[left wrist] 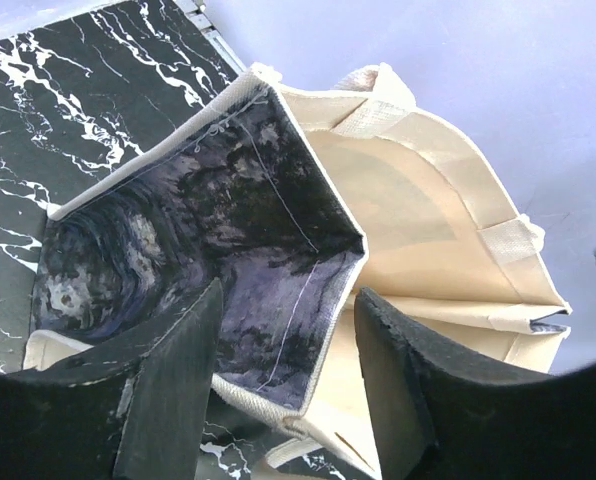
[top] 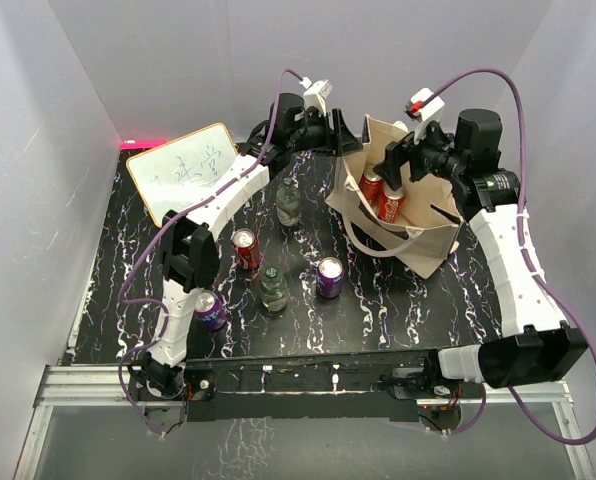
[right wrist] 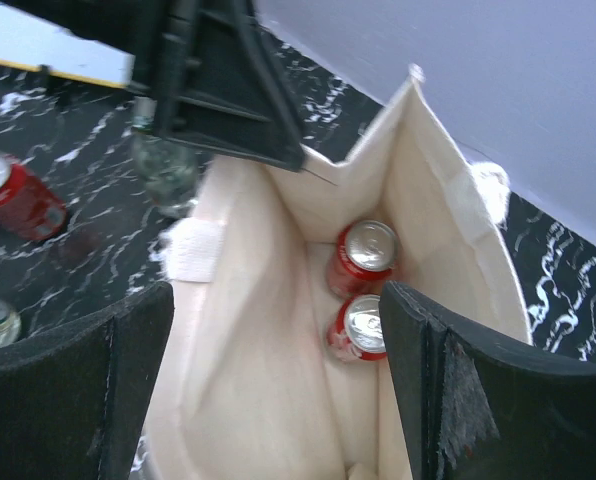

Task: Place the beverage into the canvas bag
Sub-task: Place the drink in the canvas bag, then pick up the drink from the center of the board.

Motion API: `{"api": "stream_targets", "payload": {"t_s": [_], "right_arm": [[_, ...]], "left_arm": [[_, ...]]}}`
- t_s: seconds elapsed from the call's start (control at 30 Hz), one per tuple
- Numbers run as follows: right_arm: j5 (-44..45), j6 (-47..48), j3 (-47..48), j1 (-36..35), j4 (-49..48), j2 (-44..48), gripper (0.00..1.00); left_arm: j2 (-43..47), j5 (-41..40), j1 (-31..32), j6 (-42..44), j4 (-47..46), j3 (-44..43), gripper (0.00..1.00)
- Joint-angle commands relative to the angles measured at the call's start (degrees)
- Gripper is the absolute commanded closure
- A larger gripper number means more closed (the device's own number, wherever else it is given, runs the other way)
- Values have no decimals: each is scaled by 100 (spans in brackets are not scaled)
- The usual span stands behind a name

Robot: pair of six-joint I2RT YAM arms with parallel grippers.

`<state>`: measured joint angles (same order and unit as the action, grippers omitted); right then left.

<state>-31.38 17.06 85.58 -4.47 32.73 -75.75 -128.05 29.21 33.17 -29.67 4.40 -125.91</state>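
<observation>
The beige canvas bag (top: 433, 238) stands open at the back right of the table. Two red cans (top: 373, 185) (top: 391, 206) stand inside it; the right wrist view shows them upright (right wrist: 363, 258) (right wrist: 361, 328). My right gripper (top: 396, 165) hovers over the bag's mouth, open and empty (right wrist: 276, 300). My left gripper (top: 346, 135) is at the bag's left rim. In the left wrist view it is open (left wrist: 288, 300), its jaws on either side of a corner of the bag's black panel (left wrist: 208, 210) without closing on it.
On the black marbled table (top: 408, 310) stand a red can (top: 246, 248), two purple cans (top: 330, 277) (top: 210, 310) and two clear bottles (top: 289, 203) (top: 273, 290). A whiteboard (top: 183, 172) lies at the back left. Grey walls enclose the table.
</observation>
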Motion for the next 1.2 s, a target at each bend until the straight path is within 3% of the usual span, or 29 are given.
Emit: {"api": "stream_targets", "payload": {"t_s": [0.0, 0.1, 0.3, 0.47, 0.73, 1.17], "right_arm": [[-184, 300, 379, -588, 856, 255, 14], [-58, 432, 200, -1006, 1028, 403, 14], [252, 430, -462, -1668, 696, 734, 14], [632, 697, -976, -2398, 675, 630, 12], [1150, 1033, -1449, -2919, 712, -129, 4], [1210, 984, -2017, -3109, 404, -650, 1]], "left_arm": [[684, 97, 14, -14, -233, 18, 39], [954, 90, -65, -44, -275, 176, 22], [1604, -107, -347, 266, -61, 643, 8], [2345, -314, -753, 177, 131, 1529, 5], [3092, -788, -1103, 772, 527, 2146, 4], [3280, -866, -1143, 948, 632, 2401, 4]]}}
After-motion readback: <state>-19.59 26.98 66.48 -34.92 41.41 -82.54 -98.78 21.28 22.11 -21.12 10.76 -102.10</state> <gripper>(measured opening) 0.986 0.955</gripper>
